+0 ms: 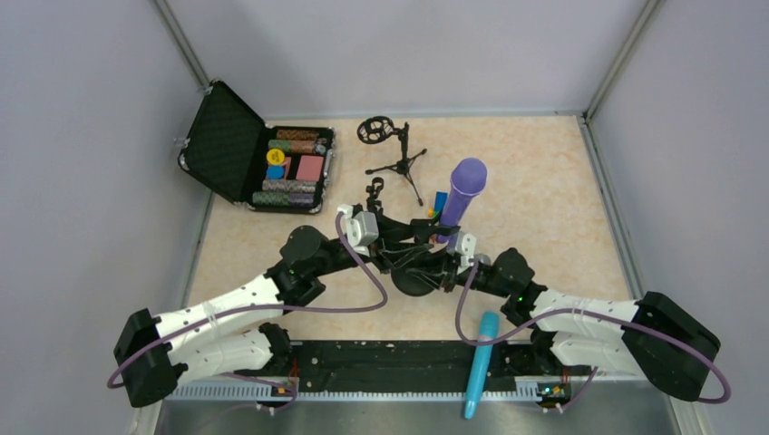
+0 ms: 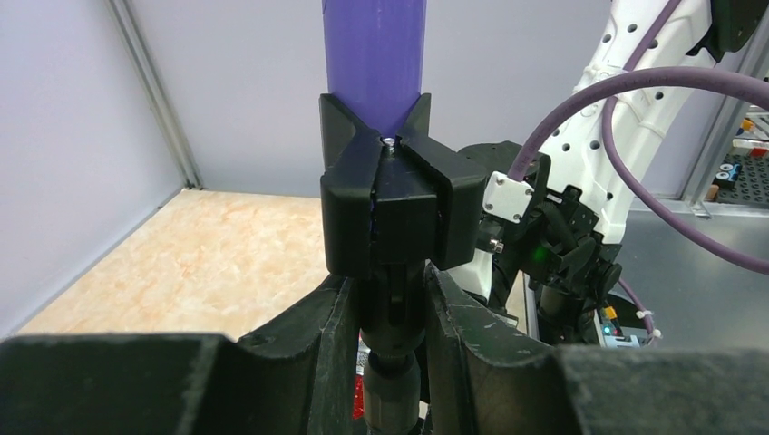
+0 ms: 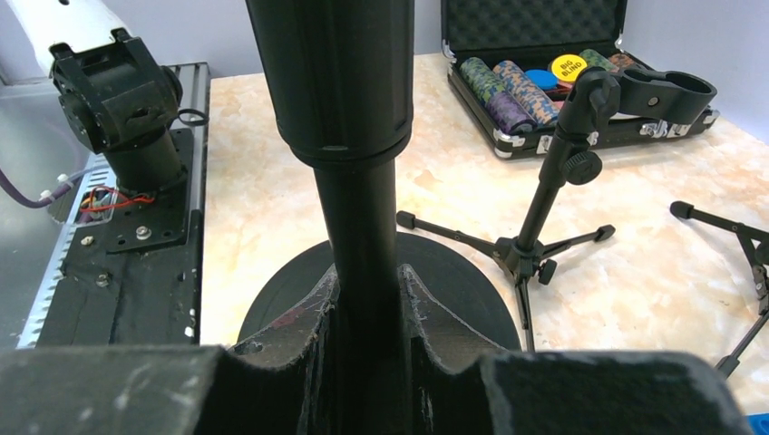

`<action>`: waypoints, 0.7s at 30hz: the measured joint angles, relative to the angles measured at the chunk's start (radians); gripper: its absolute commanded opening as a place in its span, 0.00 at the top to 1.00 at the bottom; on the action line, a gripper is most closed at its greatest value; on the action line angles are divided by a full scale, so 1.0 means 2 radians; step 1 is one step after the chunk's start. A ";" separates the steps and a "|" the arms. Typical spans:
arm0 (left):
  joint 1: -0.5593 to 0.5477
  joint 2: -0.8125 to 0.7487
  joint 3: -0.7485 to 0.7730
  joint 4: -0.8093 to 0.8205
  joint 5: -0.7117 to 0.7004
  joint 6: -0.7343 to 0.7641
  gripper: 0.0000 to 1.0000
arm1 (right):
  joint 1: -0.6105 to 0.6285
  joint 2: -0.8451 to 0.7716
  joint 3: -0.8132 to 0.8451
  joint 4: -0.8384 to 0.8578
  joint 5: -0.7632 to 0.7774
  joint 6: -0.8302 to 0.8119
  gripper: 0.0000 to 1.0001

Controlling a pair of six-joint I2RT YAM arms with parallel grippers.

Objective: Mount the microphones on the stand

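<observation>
The purple microphone [image 1: 463,186] stands upright in the black clip [image 2: 394,208] of a stand with a round base [image 1: 415,281]. It also shows at the top of the left wrist view [image 2: 374,54]. My left gripper [image 1: 402,246] [image 2: 388,304] is shut on the stand's joint just below the clip. My right gripper [image 1: 438,270] [image 3: 367,290] is shut on the stand's black pole [image 3: 358,208], above the round base [image 3: 453,281]. The cyan-blue microphone [image 1: 481,362] lies on the front rail by the right arm. The red microphone is hidden.
Two small tripod stands [image 1: 399,159] [image 1: 374,195] stand behind the grippers; both show in the right wrist view [image 3: 544,208]. An open black case of poker chips [image 1: 263,159] sits at the back left. A small multicoloured block toy [image 1: 439,203] lies beside the purple microphone.
</observation>
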 measured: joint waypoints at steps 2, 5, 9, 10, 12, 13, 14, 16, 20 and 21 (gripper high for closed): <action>0.000 0.000 0.000 0.000 -0.003 0.000 1.00 | 0.000 0.000 0.000 0.000 0.002 0.000 0.98; 0.000 0.000 0.000 -0.001 -0.006 0.000 1.00 | 0.000 0.001 0.000 0.000 0.005 0.000 0.99; 0.000 -0.002 0.000 -0.006 -0.015 0.004 1.00 | 0.000 0.011 0.000 0.000 0.010 -0.001 0.99; 0.000 -0.003 0.000 -0.009 -0.016 0.006 1.00 | 0.000 0.013 0.000 0.000 0.010 -0.001 0.99; 0.000 -0.005 0.000 -0.014 -0.017 0.012 1.00 | 0.000 0.017 0.000 0.002 0.011 -0.001 0.99; 0.000 -0.006 0.000 -0.015 -0.017 0.016 1.00 | 0.000 0.019 0.000 0.003 0.011 -0.002 0.99; 0.000 -0.008 0.000 -0.017 -0.018 0.020 1.00 | 0.000 0.019 0.000 0.004 0.011 -0.002 0.99; -0.001 -0.013 0.000 -0.023 -0.018 0.028 1.00 | 0.000 0.020 0.001 0.006 0.011 -0.002 0.99; -0.001 -0.021 0.000 -0.034 -0.021 0.040 1.00 | 0.001 0.025 0.001 0.012 0.012 -0.005 1.00; -0.001 -0.022 0.000 -0.035 -0.021 0.042 1.00 | 0.002 0.027 0.001 0.014 0.013 -0.006 1.00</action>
